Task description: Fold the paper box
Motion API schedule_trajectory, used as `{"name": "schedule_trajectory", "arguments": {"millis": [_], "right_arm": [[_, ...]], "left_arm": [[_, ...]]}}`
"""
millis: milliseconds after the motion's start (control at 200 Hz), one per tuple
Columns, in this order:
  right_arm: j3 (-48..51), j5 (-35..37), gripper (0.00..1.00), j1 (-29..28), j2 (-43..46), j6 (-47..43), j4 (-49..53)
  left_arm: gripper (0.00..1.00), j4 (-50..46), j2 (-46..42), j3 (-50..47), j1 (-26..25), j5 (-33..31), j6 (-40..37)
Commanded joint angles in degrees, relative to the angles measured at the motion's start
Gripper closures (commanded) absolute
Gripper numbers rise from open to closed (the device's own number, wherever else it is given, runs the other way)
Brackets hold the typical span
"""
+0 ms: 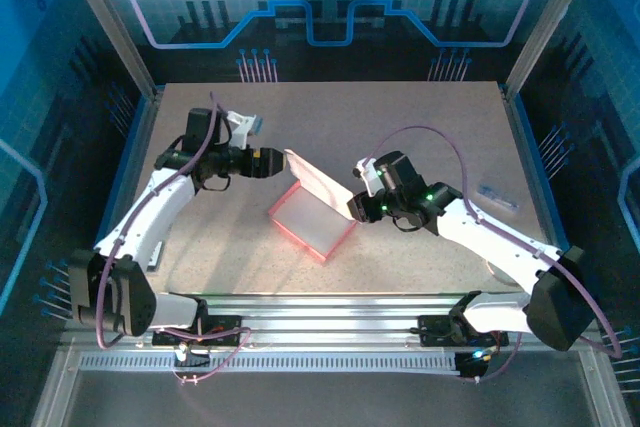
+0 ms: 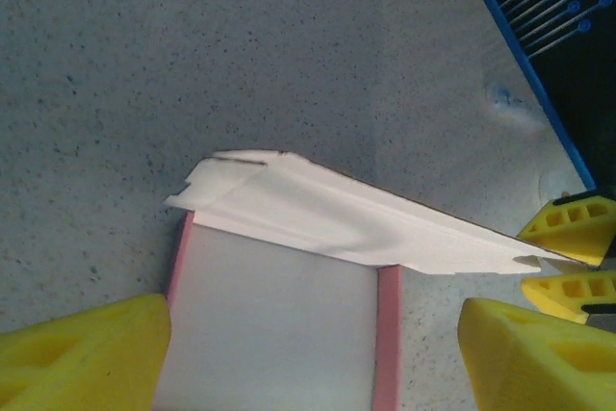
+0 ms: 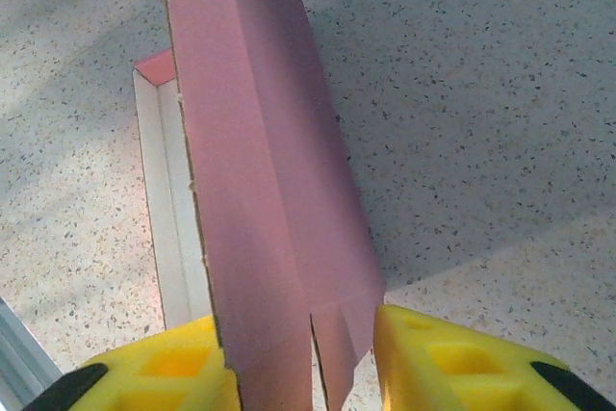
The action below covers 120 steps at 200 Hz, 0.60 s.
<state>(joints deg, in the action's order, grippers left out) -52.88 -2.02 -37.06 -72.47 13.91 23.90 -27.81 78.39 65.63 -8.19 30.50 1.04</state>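
The paper box (image 1: 312, 219) sits central on the desk (image 1: 440, 127), its raised lid (image 1: 318, 179) running ten to four o'clock. The left tool (image 1: 272, 163) gapes wide at the ten end. The right tool (image 1: 352, 205) straddles the four end, grip unclear.

A: What colour is the paper box (image 1: 312, 212)?
B: Pink outside, whitish inside.
A: And the table (image 1: 440, 127)?
B: Beige-grey with fine dark speckles. The left gripper's fingers (image 2: 87, 353) and right gripper's fingers (image 3: 452, 363) are bright yellow; the arms (image 1: 150, 212) are white and black.

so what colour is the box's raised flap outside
Pink outside on the paper box, clearest in the right wrist view.
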Motion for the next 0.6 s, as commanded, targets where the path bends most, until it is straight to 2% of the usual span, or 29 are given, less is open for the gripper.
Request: {"name": "schedule_trajectory", "arguments": {"millis": [0, 95, 275, 400, 595], "right_arm": [[1.38, -1.37, 0.59, 0.23, 3.16, 4.22, 0.70], [2.17, -1.37, 0.57, 0.14, 4.37, 5.91, -0.12], [3.50, 0.45, 0.59, -0.97, 4.05, 6.57, 0.32], [3.68, 3.49, 0.63, -2.05, 3.65, 7.29, 0.98], [3.93, 4.34, 0.65, -2.01, 4.18, 7.74, 0.75]], "left_arm": [[0.21, -10.71, 3.83, 6.38, 0.37, 0.40, -13.29], [0.24, -10.23, 5.47, 6.82, 0.36, 0.08, -17.24], [0.29, -0.34, 6.53, 3.17, 0.36, 1.26, -17.40], [0.31, 0.57, 10.01, 4.17, 0.37, 2.66, -19.31], [0.33, 1.68, 14.15, 5.90, 0.28, 5.19, -22.05]]}}
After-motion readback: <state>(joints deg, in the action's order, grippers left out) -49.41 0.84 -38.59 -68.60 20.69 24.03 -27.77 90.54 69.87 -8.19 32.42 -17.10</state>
